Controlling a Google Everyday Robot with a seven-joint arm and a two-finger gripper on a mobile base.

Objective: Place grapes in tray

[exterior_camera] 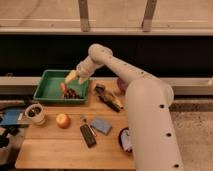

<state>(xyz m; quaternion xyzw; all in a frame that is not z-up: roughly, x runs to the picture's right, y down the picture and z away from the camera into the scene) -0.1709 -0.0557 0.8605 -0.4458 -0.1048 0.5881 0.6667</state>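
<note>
- Tray [49, 85] sits at the table's [55, 150] back left corner; its left half is bare green floor.
- Grapes [73, 92] lie inside the tray by its right wall, beside an orange item; their long axis is too blurred to read.
- Gripper [73, 76] hovers just above the grapes; it is open.
- Banana [109, 97] lies right of the tray.

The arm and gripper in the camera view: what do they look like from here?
The arm is a thick, smooth off-white shell of rounded tubular segments, with small dark dots along its wide near segment. No loose cables show. The gripper, over the shallow green plastic tray, is pale yellowish at its tip behind an off-white wrist.
</note>
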